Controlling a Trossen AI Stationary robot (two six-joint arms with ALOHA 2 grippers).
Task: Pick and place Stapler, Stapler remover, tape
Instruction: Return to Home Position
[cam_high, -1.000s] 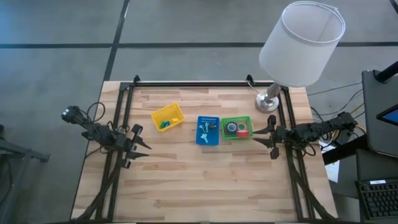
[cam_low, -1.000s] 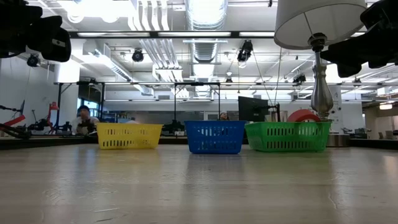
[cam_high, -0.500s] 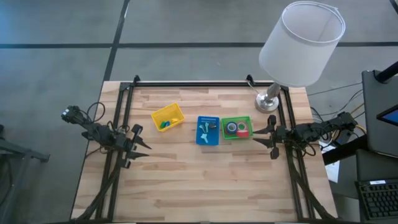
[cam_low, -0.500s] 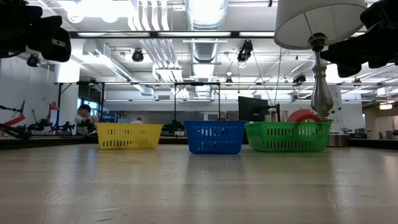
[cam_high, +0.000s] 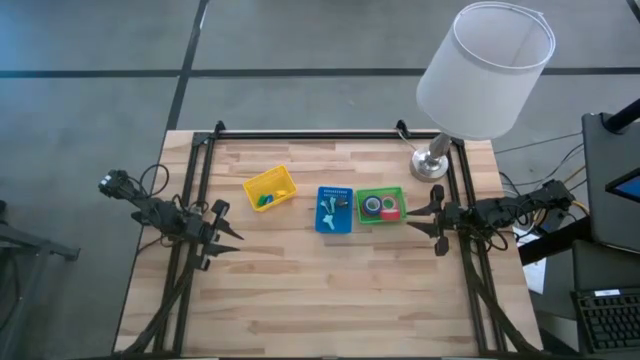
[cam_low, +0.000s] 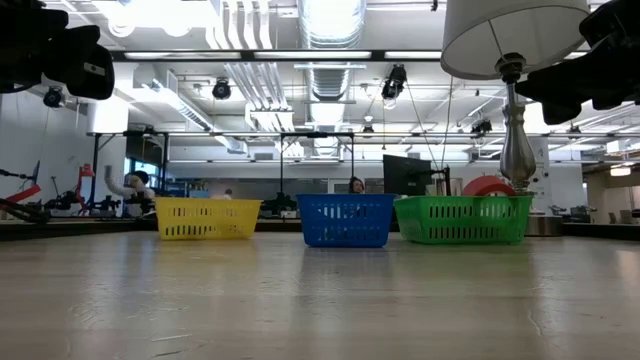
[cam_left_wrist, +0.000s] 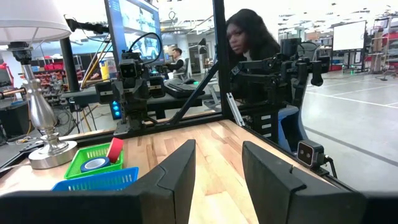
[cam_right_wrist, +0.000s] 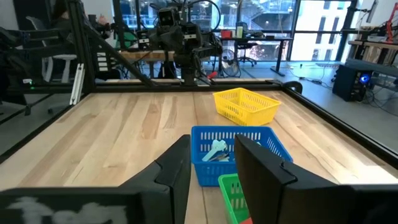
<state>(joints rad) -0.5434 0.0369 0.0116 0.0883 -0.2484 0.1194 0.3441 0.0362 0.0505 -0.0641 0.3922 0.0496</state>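
Three small baskets stand in a row mid-table: yellow, blue and green. The green one holds tape rolls, a blue one lying flat and a red one on edge. The blue basket holds pale blue tools. The yellow basket holds small blue and green things. My left gripper is open and empty at the table's left side. My right gripper is open and empty at the right side, next to the green basket.
A table lamp stands at the far right corner, its metal base on the table and its white shade over it. A black frame runs along the table's far and side edges. Bare wood lies in front of the baskets.
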